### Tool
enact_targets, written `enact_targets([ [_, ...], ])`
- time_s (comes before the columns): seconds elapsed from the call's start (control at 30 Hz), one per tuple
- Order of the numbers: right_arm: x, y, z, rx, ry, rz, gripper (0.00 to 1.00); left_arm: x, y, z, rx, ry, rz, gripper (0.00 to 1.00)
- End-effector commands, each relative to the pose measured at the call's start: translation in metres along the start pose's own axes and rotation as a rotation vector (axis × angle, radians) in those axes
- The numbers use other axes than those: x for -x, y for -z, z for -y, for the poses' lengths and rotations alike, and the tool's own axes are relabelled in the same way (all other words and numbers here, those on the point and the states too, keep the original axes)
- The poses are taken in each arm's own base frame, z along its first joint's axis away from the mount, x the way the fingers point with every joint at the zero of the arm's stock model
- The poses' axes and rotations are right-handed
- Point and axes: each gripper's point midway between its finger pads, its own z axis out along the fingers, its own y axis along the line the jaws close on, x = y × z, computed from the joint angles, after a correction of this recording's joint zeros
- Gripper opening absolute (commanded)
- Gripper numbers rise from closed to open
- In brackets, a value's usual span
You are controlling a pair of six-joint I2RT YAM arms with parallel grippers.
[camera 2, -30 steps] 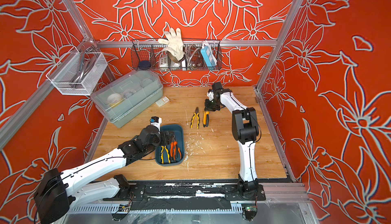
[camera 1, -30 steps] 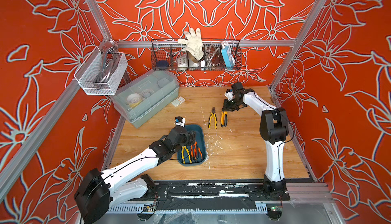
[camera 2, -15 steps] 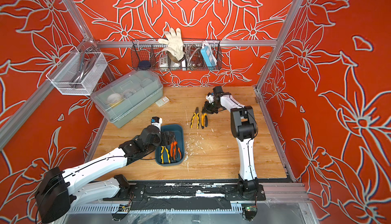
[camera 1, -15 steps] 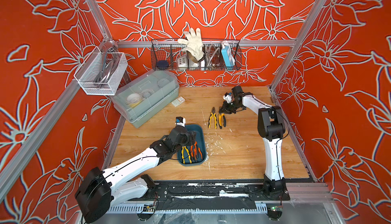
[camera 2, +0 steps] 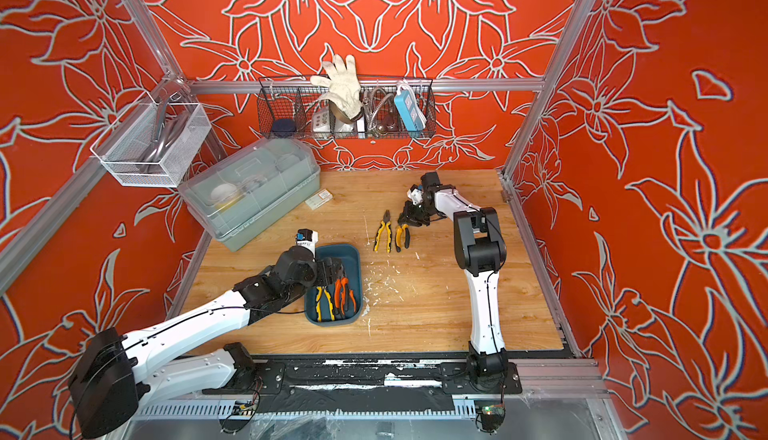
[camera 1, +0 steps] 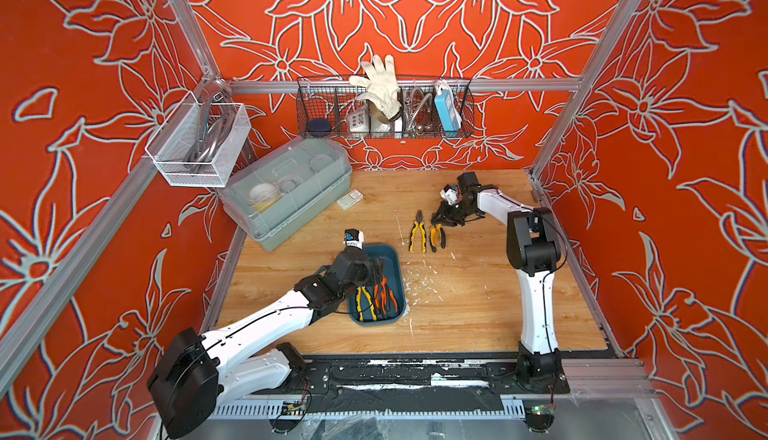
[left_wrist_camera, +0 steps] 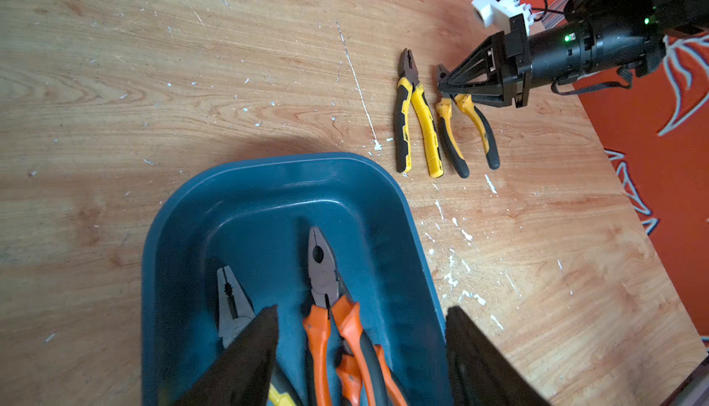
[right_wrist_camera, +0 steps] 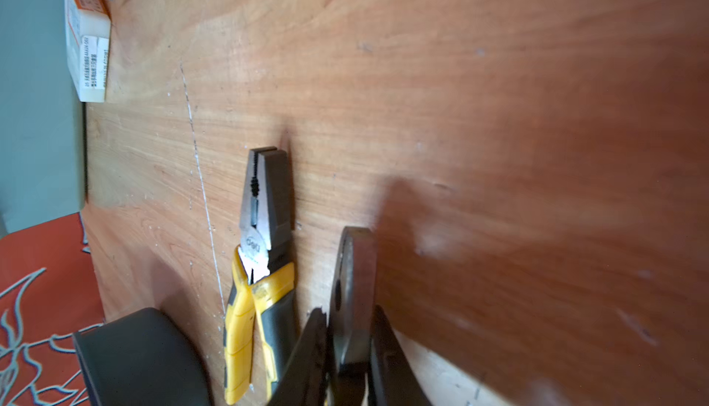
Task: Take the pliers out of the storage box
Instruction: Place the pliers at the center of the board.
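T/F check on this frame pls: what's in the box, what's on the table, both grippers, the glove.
1. Three pliers lie in the storage box. True.
2. Two yellow-handled pliers lie side by side on the table. True.
3. The left gripper is clamped on a pair of pliers. False: it is open, with its fingers spread above the orange-handled pliers in the box.
4. The right gripper hovers over the storage box. False: it is closed on the head of one of the yellow-handled pliers on the table.
5. The white glove lies on the table. False: it sticks out of the wire basket on the back wall.
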Motion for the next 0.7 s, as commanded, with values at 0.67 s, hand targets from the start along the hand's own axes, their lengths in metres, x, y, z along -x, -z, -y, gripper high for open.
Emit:
enact_targets([
  [0.67, -0.021, 0.022, 0.034, -0.239, -0.070, 0.023, 0.41, 0.008, 0.004, -0.004, 0.017, -0.006, 0.036, 0.69],
])
